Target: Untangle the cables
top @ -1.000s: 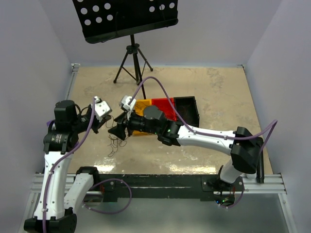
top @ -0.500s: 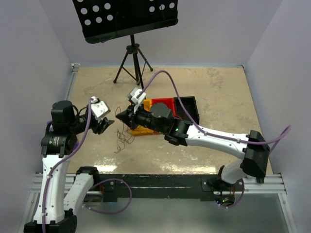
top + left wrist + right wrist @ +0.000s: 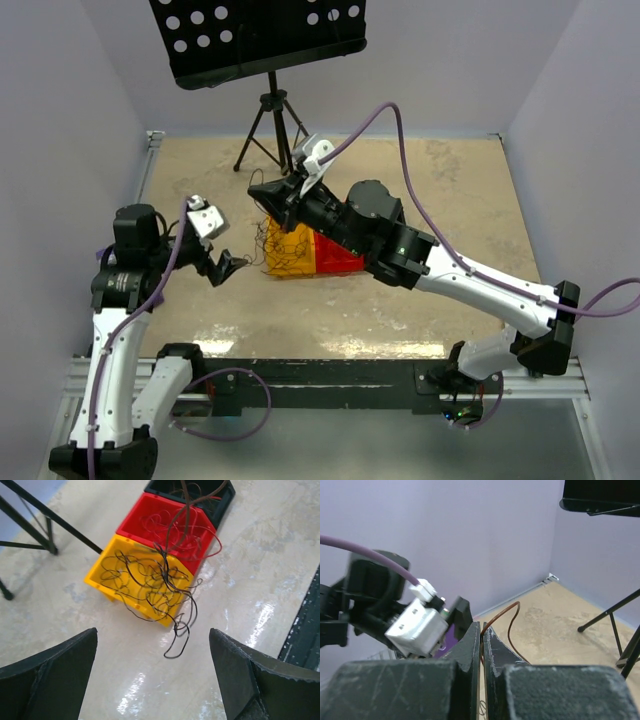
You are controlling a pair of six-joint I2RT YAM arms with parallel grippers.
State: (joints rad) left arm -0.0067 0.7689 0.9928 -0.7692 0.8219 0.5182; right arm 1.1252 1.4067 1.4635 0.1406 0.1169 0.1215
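Observation:
The cables (image 3: 165,575) are a curly tangle of thin black and red wires. It hangs from above over the yellow bin (image 3: 107,582) and the red bin (image 3: 150,515), with one black loop hanging above the floor. My right gripper (image 3: 256,189) is raised above the bins and shut on a brownish-red strand (image 3: 512,614), which sticks out between its fingertips (image 3: 481,626). In the top view the tangle (image 3: 280,245) dangles below it. My left gripper (image 3: 228,267) stands left of the bins, wide open and holding nothing (image 3: 152,680).
A black bin (image 3: 225,495) adjoins the red one. A music stand's tripod (image 3: 272,130) stands at the back, its legs (image 3: 45,517) left of the bins. The table's near edge has a black rail (image 3: 330,375).
My right gripper shut on the cables and rose back and to the right, lifting the tangle off the floor over the bins. My left gripper opened and let go.

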